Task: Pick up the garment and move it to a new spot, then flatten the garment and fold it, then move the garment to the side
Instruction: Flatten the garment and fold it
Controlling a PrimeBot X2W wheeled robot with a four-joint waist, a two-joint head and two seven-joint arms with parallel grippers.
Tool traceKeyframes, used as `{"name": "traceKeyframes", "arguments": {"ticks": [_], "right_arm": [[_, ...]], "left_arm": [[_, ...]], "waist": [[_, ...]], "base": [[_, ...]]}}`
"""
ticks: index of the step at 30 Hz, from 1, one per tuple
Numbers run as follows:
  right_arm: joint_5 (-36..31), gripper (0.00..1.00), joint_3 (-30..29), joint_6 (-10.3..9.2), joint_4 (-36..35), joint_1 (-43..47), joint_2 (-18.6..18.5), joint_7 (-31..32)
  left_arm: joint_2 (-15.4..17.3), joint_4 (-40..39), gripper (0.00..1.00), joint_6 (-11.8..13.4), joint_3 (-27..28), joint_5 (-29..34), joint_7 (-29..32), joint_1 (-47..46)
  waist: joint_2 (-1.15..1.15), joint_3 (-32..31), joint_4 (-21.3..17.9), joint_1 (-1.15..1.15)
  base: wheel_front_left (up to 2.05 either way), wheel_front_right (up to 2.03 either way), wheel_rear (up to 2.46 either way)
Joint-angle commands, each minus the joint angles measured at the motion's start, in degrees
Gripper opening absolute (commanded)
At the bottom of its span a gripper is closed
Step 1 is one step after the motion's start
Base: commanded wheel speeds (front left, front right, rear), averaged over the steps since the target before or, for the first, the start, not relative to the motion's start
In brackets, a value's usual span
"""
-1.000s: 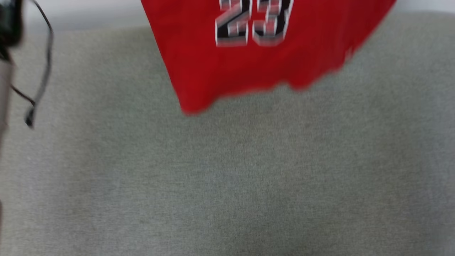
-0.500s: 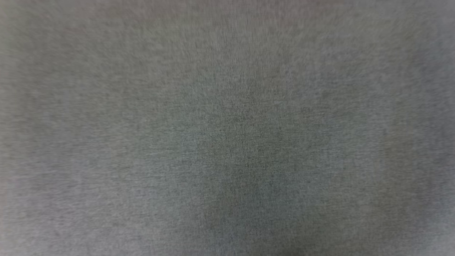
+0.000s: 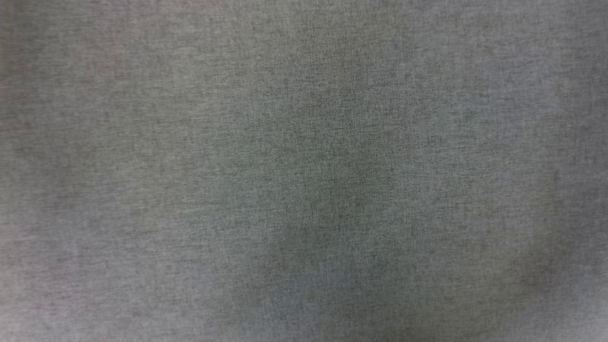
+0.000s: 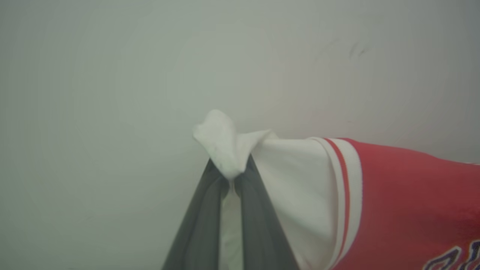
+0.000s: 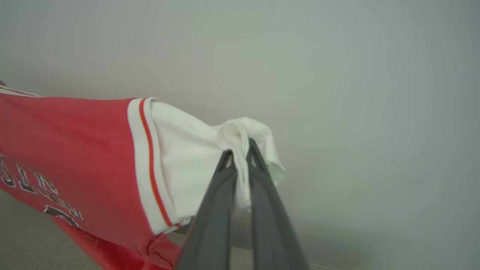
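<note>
The garment [image 4: 405, 198], a red jersey with white sleeves and red-white trim, hangs stretched in the air. In the left wrist view my left gripper [image 4: 231, 173] is shut on a bunched white sleeve, the red body running off to the right. My right gripper [image 5: 240, 150] is shut on the garment [image 5: 75, 150] by its other white sleeve, and the red body with dark lettering spreads to the left. The head view looks down at bare grey fabric [image 3: 304, 171].
A plain pale wall [image 4: 150, 75] stands behind the held jersey in both wrist views. The grey cloth surface [image 5: 33, 243] lies below the jersey's hem at the lower left of the right wrist view.
The head camera has tilted down: a second ago the red hem with the "23" and a dark cable were in it, now just grey cloth.
</note>
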Motion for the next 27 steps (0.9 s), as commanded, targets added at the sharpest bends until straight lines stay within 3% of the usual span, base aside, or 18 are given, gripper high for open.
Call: {"name": "traceKeyframes", "arguments": {"ticks": [1, 7, 13, 21, 27], "right_arm": [[0.30, 0.00, 0.34, -0.10, 0.50, 1.73, -0.01, -1.06], [2.56, 0.00, 2.52, -0.10, -0.23, 11.09, -0.95, -2.31], [6.96, 0.00, 4.35, -0.09, -3.93, 27.07, -2.18, -2.67], [12.12, 0.00, 5.49, -0.10, -11.71, 50.64, -4.76, -1.38], [13.25, 0.00, 3.66, -0.10, -18.45, 67.66, -4.69, -0.07]], "left_arm": [[-0.55, 0.97, 0.00, -0.54, 0.25, -0.82, -0.89, 1.75], [-2.48, 2.64, 0.00, -2.37, 1.18, -2.82, -2.93, 10.83], [-4.38, -0.90, 0.00, -3.27, 4.15, -4.75, -3.42, 28.12], [-7.26, -12.43, 0.00, -0.36, 8.83, -4.43, -3.47, 55.83], [-7.76, -18.74, 0.00, 2.67, 8.55, -3.61, -3.20, 72.33]], "waist": [[0.00, -0.89, 0.35, -0.01], [0.00, -7.03, 1.73, -0.01], [0.00, -16.96, 2.88, -0.01], [0.00, -28.81, 3.73, -0.01], [0.00, -34.67, 4.36, -0.01]], "base": [[0.00, 0.00, 0.00], [0.00, 0.00, 0.00], [0.00, 0.00, 0.00], [0.00, 0.00, 0.00], [0.00, 0.00, 0.00]]}}
